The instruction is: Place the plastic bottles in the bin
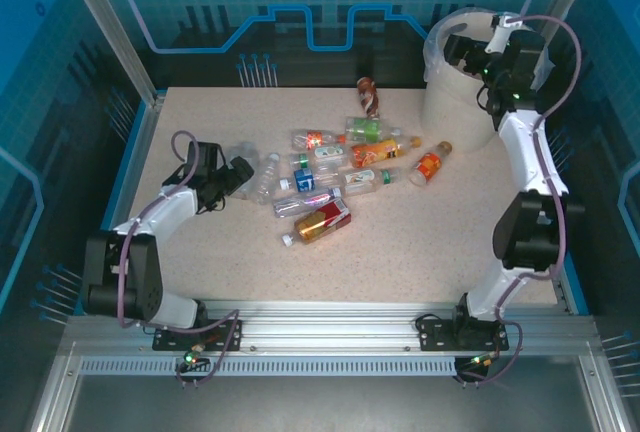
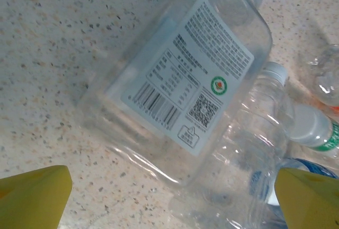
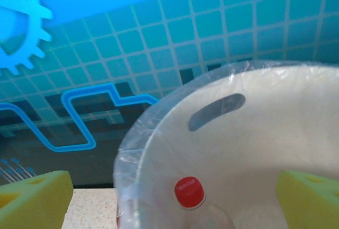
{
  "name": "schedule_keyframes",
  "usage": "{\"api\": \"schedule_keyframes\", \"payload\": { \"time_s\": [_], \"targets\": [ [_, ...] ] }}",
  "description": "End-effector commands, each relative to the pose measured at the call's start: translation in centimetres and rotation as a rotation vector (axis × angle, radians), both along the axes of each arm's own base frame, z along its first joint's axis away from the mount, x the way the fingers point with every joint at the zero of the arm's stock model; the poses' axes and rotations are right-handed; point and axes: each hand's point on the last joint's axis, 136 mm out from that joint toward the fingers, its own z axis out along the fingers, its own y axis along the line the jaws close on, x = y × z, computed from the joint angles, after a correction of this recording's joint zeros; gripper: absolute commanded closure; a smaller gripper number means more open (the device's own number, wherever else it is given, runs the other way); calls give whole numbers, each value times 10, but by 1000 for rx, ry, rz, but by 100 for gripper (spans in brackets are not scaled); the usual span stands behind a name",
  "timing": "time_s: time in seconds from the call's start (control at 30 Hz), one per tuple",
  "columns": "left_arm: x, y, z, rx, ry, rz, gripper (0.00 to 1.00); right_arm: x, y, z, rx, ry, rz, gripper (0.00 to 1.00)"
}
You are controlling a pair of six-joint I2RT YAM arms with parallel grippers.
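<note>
Yellow pads (image 2: 33,200): sitting closest to my left wrist lens, one at each lower corner, spread wide with nothing pinched between them.
Left jaws: standing open and hovering over a white-labelled bottle (image 2: 183,83). It is clear and lying on its side on the desk (image 1: 400,262), well apart from the bin (image 1: 447,102), at the end of the pile farthest from it.
Right jaws: standing open over the mouth of the bin and holding nothing, with the bag-lined rim (image 3: 153,133) curving beneath them.
Inside the bin: a red-capped bottle (image 3: 189,193) is resting near the inner wall.
Remaining bottles (image 1: 335,167): lying scattered on the desk beside the bin, with an orange-labelled bottle (image 1: 431,164) lying nearest its base.
Step in hand: I am judging that the right side's drop is done while the left side is lining up a pick.
Next move: I am expecting the left jaws to need lowering around the white-labelled bottle's body before closing. Its thin wall is looking slippery, so a squeeze across the flat sides seems safest. The right jaws will need lifting clear of the rim before heading toward the pile.
</note>
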Motion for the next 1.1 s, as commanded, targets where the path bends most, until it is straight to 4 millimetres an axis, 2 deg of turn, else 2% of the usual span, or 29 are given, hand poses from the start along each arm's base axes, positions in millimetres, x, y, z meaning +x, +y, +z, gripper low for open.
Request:
{"api": "schedule_keyframes", "payload": {
  "time_s": [0.0,0.1,0.17,0.37,0.47,0.53,0.63,0.83,1.07],
  "targets": [
    [7,8,2,122,53,-81,1,-45,18,39,-27,-54,45,0],
    [14,10,1,189,139,-169,1,-75,28,36,5,-26,73,0],
    [17,8,-1,205,184,-225,1,-94,39,27,39,20,110,0],
    [31,4,-7,249,224,-361,1,-149,77,-16,145,137,212,0],
    [42,-2,-9,250,213,-417,1,-168,97,-35,155,174,259,0],
    [47,-4,-13,246,215,-441,1,-177,105,-46,139,211,269,0],
    [55,2,-22,279,241,-439,1,-185,114,-56,108,244,273,0],
    [63,17,-33,266,258,-368,1,-192,127,-64,93,262,300,0],
    [57,67,-43,132,278,-94,1,-189,140,-67,87,277,324,0]
  ]
}}
